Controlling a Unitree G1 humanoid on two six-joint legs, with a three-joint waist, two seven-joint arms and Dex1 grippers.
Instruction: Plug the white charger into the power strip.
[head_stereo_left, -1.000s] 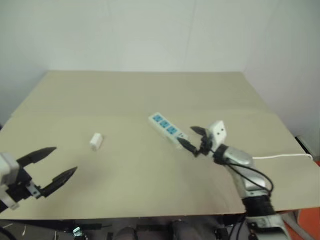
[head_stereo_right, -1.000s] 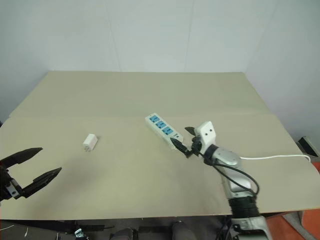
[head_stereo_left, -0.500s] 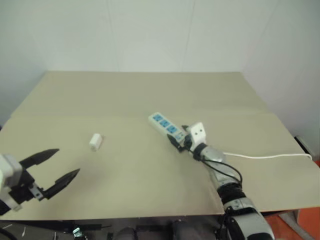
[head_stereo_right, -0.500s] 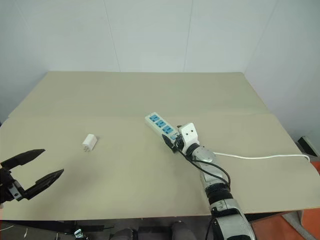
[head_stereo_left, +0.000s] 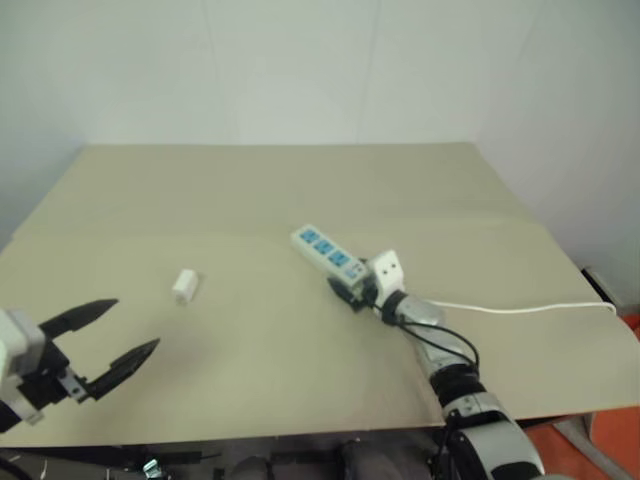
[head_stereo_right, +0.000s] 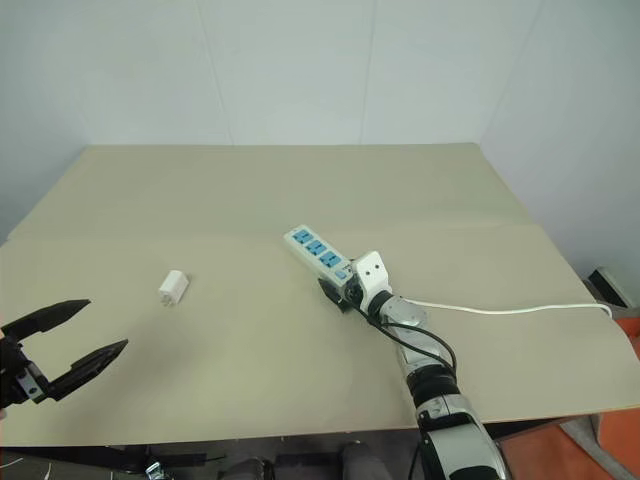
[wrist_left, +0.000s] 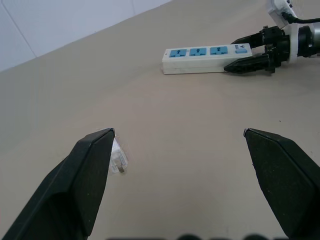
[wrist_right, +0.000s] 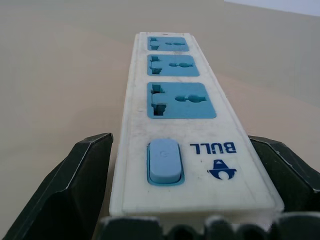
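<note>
We see a wide tan counter with a pale wall behind it. The power strip lies flat near the middle of the counter, with its three blue socket faces up. Its thin white cord runs off toward the right edge of the counter.

Our right claw is low at the switch end of the strip. Its two black fingers are spread, one on each side of that end. In the right wrist view the strip sits between them, and we cannot tell if they touch its sides.

The white charger lies on the counter well to the left of the strip. In the left wrist view it shows just past one black finger, with its metal prongs sticking out.

Our left claw hangs over the near left edge of the counter. Its fingers are spread wide and hold nothing. It is apart from the charger.
</note>
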